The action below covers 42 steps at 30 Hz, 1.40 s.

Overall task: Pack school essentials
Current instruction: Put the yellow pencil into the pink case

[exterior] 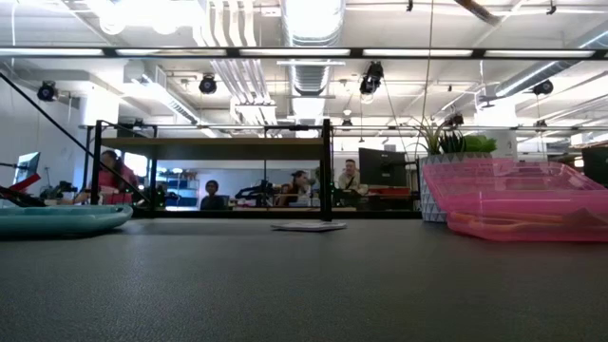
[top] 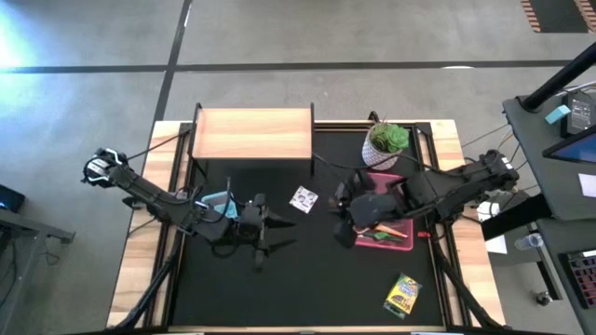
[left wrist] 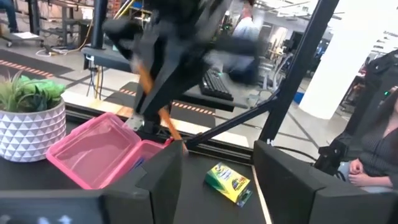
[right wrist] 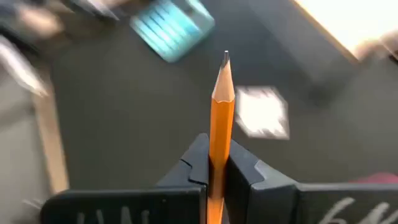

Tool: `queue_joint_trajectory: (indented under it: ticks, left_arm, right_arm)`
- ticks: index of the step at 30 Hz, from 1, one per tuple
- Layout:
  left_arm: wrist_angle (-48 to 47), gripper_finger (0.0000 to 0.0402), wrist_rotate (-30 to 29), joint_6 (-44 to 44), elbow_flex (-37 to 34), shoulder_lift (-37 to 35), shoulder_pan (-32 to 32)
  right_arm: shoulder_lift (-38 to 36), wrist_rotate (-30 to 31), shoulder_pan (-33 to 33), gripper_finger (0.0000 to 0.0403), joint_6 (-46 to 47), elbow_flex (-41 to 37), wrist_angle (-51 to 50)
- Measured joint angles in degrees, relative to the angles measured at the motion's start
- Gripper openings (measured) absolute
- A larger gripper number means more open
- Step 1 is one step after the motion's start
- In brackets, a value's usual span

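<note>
Step in hand: carrying one orange pencil (right wrist: 221, 118) to the pink case (top: 396, 237); packing looks partly done.
Right pincer (right wrist: 214, 165): clamped on the pencil, tip pointing forward past my fingers; it sits just beside the case's 9 o'clock edge, mid-counter.
Left pincer (left wrist: 217, 180): fingers apart, nothing between them, at about 8 o'clock on the black counter (top: 307, 298), aimed toward the case.
Pink case: at 3 o'clock, lid open, a few orange and green sticks already lying inside; I cannot tell exactly how many.
Next move, as I judge it: bring the pencil over the open tray, lay it level and let go low so it does not bounce out.
Crayon box (top: 402, 294): one, yellow-green, at 5 o'clock, not yet packed.
White patterned card (top: 303, 199): one, near the centre, flat on the counter.
Teal thing (top: 216, 202): one, by my left arm; I cannot tell what it is.
Potted plant (top: 386, 144): one, at 1 o'clock, stays out.
Wooden shelf (top: 253, 133): one, at 12 o'clock.
</note>
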Motion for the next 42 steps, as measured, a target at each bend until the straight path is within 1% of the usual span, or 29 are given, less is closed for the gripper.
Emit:
queue_joint_trajectory:
  ticks: [3,5,8,10,15,19,24,27,32,37,42]
  left_arm:
    - [0.06,0.0180,0.01,-0.01,0.00,0.00,0.00]
    - [-0.05,0.0180,0.12,-0.01,0.00,0.00,0.07]
    - [0.03,0.0180,0.08,-0.01,0.00,0.00,0.71]
    - [-0.01,0.0180,0.06,-0.01,0.00,0.00,1.37]
    - [0.00,0.0180,0.06,-0.07,0.00,-0.07,3.08]
    - [0.02,0.0180,0.05,-0.12,0.00,-0.09,4.38]
    - [0.04,0.0180,0.08,-0.12,0.00,-0.09,5.80]
    - [0.04,0.0180,0.17,-0.12,0.00,-0.09,6.63]
    - [0.04,0.0180,0.27,-0.12,0.00,-0.11,7.94]
    - [0.04,0.0180,0.40,0.03,0.00,-0.11,9.33]
    - [0.04,0.0180,0.45,0.06,0.00,-0.11,10.55]
  right_arm:
    - [0.04,0.02,0.00,0.0011,6.53,-0.69,-14.61]
    - [0.04,0.01,0.10,0.0011,10.30,-1.77,-22.56]
    - [0.04,-0.39,0.11,0.0012,12.63,-4.55,-28.79]
    - [0.04,-1.96,0.11,0.0012,13.00,-6.97,-30.12]
    - [0.05,-5.48,0.09,0.0012,11.77,-14.40,-28.89]
    - [0.06,-6.58,0.09,0.0012,10.22,-21.00,-25.60]
    - [0.08,-9.23,-0.04,0.0012,7.19,-27.65,-15.59]
    - [0.08,-9.51,-0.06,0.0012,6.31,-30.77,-10.01]
    - [0.11,-10.41,-1.15,0.0013,6.04,-34.90,-5.16]
    - [0.12,-10.52,-1.88,0.0013,3.38,-37.83,-0.44]
    - [0.13,-10.43,-2.34,0.0013,3.26,-39.57,0.48]
